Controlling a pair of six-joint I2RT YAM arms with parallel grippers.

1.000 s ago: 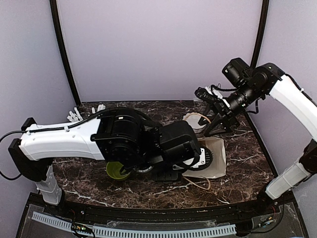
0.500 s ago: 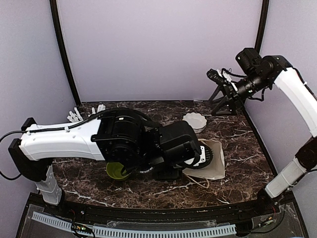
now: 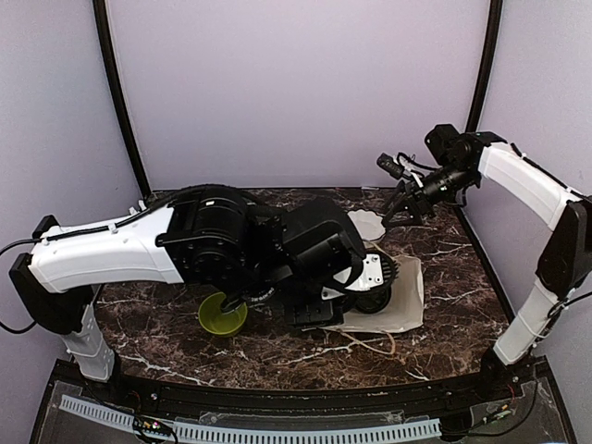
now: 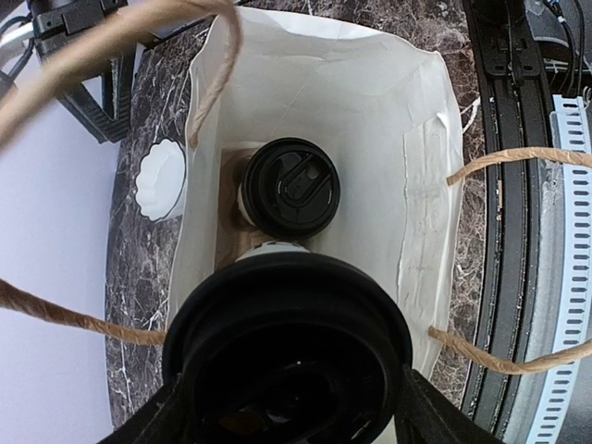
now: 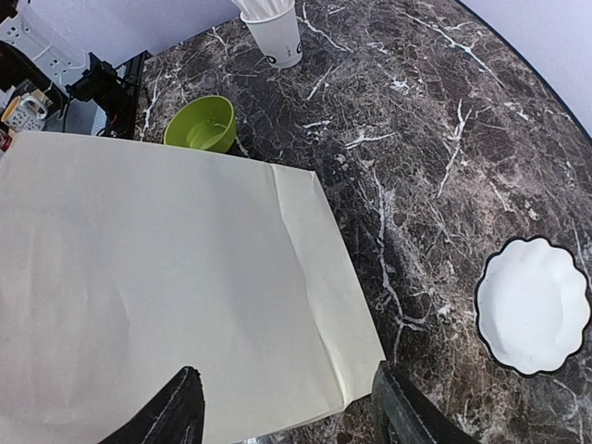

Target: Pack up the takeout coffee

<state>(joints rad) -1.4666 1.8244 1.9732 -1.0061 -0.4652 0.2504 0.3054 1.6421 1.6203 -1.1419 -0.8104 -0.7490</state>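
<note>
A white paper bag [image 4: 398, 120] with twine handles stands open under my left wrist camera. One takeout coffee cup [image 4: 289, 188] with a black lid stands inside it. My left gripper [image 4: 289, 407] is shut on the second cup's black lid [image 4: 289, 333], just above the bag's mouth and beside the first cup. In the top view the left arm hides that cup; the bag [image 3: 407, 301] shows beside it. My right gripper [image 3: 395, 205] is open and empty, raised at the back right, looking down on the bag's side [image 5: 157, 277].
A lime-green bowl [image 3: 222, 316] sits left of the bag, also seen in the right wrist view [image 5: 199, 123]. A white scalloped dish [image 3: 365, 225] lies behind the bag. A white cup of straws [image 5: 276, 37] stands at the far left back.
My right gripper moved away from the bag toward the back right, then dropped slightly. My left arm rose a little over the bag.
</note>
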